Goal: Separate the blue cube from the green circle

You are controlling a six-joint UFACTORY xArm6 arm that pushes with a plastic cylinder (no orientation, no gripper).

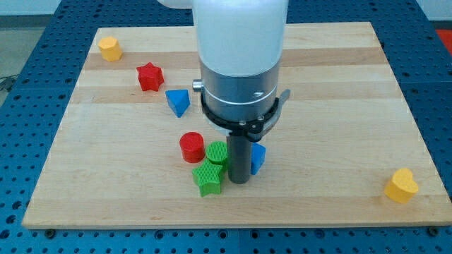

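Observation:
My tip (239, 181) rests on the board low in the middle of the view. The blue cube (258, 157) is just to its right, mostly hidden behind the rod and seemingly touching it. The green circle (217, 152) is just to the rod's left, close against it. The rod stands between the two blocks.
A green star (207, 179) lies below the green circle, a red cylinder (191, 147) to its left. A blue triangle (178, 102), a red star (150, 76) and a yellow block (109, 49) sit toward the upper left. A yellow heart (401, 185) is at lower right. The wooden board (339, 85) has blue surround.

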